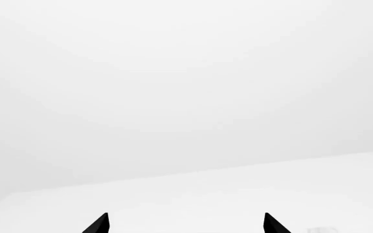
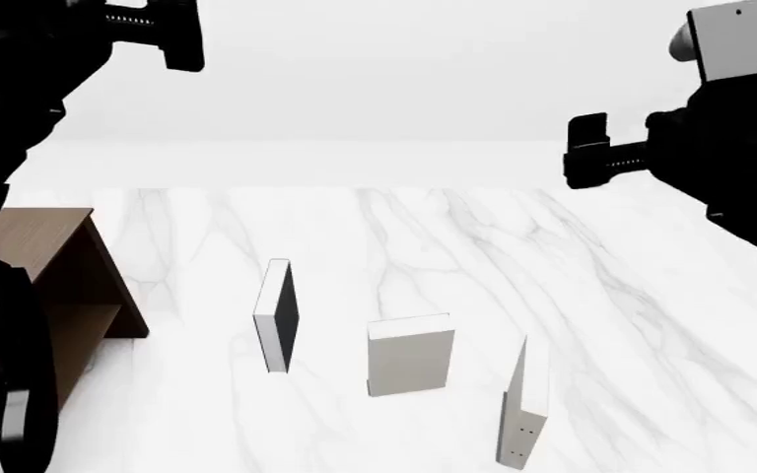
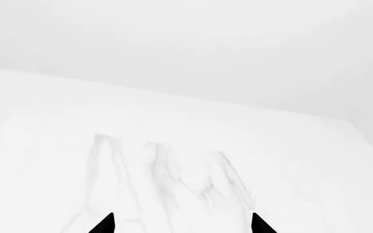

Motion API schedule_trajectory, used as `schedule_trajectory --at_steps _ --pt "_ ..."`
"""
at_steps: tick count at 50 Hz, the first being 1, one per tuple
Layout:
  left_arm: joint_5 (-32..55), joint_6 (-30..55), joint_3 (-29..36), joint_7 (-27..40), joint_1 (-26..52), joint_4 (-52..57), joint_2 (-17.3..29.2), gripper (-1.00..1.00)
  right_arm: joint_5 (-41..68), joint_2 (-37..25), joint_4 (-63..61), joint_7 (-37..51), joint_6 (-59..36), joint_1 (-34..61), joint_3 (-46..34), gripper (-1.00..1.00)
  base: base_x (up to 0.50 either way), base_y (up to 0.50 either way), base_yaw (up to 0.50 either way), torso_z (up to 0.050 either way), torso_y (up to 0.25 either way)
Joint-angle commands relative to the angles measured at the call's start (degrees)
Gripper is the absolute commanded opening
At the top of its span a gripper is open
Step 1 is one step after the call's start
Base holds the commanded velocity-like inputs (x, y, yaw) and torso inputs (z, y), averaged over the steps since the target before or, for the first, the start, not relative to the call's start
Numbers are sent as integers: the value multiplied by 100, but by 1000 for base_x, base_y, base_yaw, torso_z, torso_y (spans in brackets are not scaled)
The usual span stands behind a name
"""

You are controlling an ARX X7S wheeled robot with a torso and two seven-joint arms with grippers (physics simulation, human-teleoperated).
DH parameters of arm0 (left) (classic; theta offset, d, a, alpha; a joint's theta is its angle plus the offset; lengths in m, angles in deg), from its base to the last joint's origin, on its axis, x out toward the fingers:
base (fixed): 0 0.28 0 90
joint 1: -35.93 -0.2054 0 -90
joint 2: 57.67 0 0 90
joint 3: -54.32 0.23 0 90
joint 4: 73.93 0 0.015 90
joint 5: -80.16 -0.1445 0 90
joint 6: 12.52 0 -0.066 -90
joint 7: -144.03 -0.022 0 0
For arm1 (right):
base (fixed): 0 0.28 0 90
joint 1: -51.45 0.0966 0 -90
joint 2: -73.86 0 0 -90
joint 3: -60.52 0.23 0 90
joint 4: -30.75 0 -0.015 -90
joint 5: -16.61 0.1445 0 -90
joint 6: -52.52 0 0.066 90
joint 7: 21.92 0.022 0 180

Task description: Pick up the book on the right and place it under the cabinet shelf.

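Observation:
The book (image 2: 524,404), thin and plain light grey with tiny dark dots on its narrow edge, stands upright at the front right of the marble table (image 2: 484,246) in the head view. The dark brown cabinet shelf (image 2: 63,281) sits at the table's left edge. My left gripper (image 1: 185,223) is open, its two black fingertips wide apart over bare white surface. My right gripper (image 3: 182,223) is open too, above veined marble. Both arms are raised high, the left arm (image 2: 36,49) above the cabinet and the right arm (image 2: 733,158) well above and behind the book. Neither wrist view shows a book.
Two other books stand upright between cabinet and target: a white book with a black face (image 2: 276,315) and a plain grey book (image 2: 410,357). The table stretches back to a plain white wall.

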Motion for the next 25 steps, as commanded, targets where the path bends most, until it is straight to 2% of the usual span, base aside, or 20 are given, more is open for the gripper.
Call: schedule_trajectory --at_steps 1,4,11,25 --pt "53 45 -69 19 -127 128 32 100 3306 -808 -39 2046 -643 -230 -178 100 0 0 0 0 0" --pt "60 55 -65 24 -136 143 36 100 4129 -934 152 2575 -626 -270 -285 100 0 0 0 0 0" --pt "77 63 -69 34 -160 158 37 100 5099 -1107 277 3146 -527 -401 -582 100 0 0 0 0 0" --pt "117 49 -122 76 -371 266 48 100 5676 -1137 270 3684 -218 -967 -921 100 0 0 0 0 0"
